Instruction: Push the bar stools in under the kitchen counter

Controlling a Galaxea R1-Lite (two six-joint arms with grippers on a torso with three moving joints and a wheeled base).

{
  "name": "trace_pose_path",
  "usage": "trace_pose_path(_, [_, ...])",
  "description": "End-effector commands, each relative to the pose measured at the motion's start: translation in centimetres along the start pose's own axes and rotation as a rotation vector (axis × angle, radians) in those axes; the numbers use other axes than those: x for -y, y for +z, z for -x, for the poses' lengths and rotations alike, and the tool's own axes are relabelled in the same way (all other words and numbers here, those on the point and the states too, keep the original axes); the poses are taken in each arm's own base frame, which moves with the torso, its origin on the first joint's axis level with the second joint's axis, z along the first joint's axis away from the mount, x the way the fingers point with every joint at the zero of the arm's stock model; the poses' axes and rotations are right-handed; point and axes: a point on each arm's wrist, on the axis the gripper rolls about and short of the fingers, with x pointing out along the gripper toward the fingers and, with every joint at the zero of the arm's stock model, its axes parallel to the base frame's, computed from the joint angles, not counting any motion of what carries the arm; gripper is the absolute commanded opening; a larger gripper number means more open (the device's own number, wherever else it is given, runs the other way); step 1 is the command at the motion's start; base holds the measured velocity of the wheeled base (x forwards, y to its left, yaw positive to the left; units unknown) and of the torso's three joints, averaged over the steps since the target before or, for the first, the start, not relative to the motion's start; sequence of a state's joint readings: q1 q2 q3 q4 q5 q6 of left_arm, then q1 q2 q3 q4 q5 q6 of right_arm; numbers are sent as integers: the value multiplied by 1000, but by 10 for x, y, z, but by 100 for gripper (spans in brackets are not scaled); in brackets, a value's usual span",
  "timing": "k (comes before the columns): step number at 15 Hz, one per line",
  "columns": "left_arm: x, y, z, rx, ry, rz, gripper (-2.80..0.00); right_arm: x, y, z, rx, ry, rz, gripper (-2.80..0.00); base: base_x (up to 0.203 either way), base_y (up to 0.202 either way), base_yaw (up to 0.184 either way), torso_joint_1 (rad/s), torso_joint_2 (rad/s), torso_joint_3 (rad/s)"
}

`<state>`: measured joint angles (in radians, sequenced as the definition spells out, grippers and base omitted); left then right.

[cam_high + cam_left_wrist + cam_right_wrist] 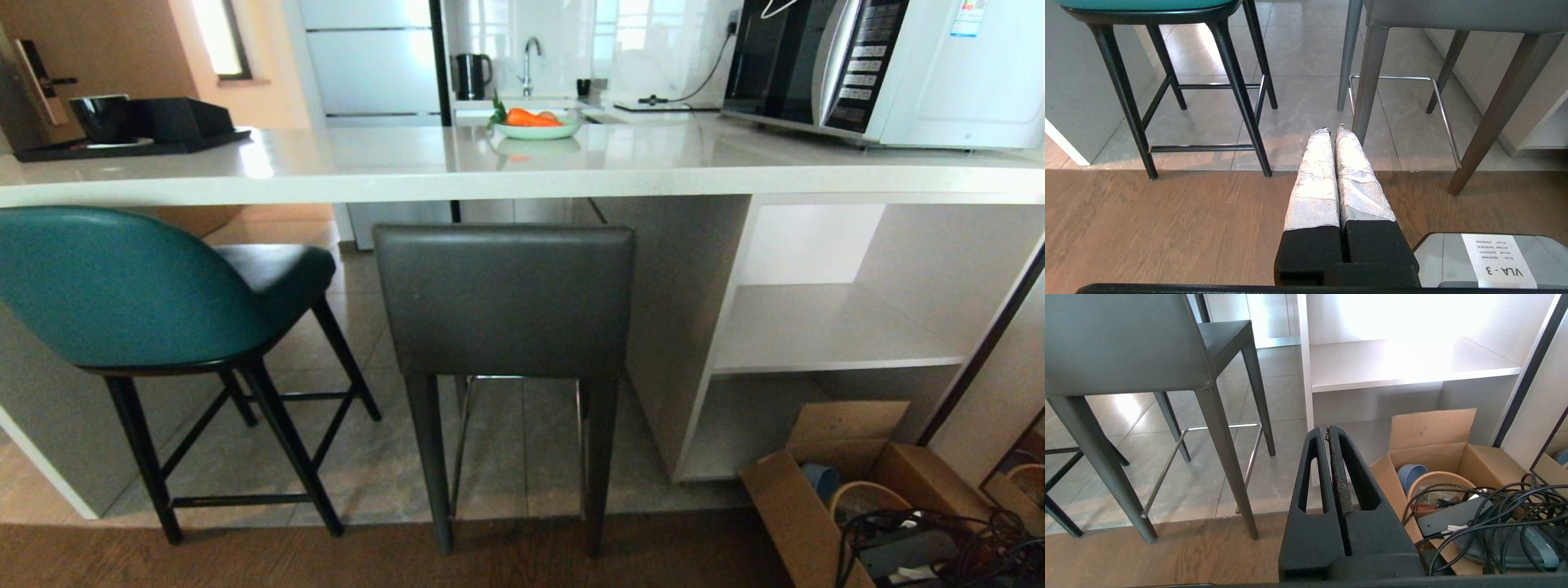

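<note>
The left tool (pixel 1333 130), its fingers wrapped in pale crinkled tape, has them pressed together with nothing between them; it hangs low over the brown wood-look floor (pixel 1147 220), pointing at the gap between the two stools and touching neither. The right tool (pixel 1327 430), with black slotted foam fingers, is likewise closed on nothing, hanging near the dark grey stool's right legs and beside an open cardboard box (pixel 1433 433) holding bowls and tangled black cables. Neither tool shows in the head view.

The teal leather stool with curved back and thin black legs (pixel 122 286) stands on the left, turned partly sideways, its seat reaching under the edge of the long glossy white stone-like table (pixel 367 163). The dark grey square-backed stool with a chrome footrest (pixel 504 298) stands just right of it, back facing the robot, its back legs at the line where wood floor meets grey tile. To the right are open white shelves (pixel 824 327). On the table sit a black tray (pixel 122 143), a pale bowl of carrots (pixel 537 124) and a white microwave (pixel 890 65).
</note>
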<state>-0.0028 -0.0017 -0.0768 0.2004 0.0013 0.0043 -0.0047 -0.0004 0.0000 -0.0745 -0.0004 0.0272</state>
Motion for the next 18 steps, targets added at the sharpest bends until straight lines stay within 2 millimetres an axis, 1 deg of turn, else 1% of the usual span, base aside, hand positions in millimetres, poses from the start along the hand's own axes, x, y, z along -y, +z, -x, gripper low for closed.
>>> trace_pose_path(1, [0,0,0,-4,0,0,-280,0,-8,-2,-28,0,0,-280,0,0,0,0,0,0])
trace_pose_path(12, [0,0,0,-4,0,0,-280,0,-8,-2,-29,0,0,-280,0,0,0,0,5,0])
trace_pose_path(15, [0,0,0,-4,0,0,-280,0,-8,-2,-29,1,0,-280,0,0,0,151,-104,-27])
trace_pose_path(18, [0,0,0,-4,-1,0,-280,0,-8,-2,-29,-1,0,-280,0,0,0,252,-130,-164])
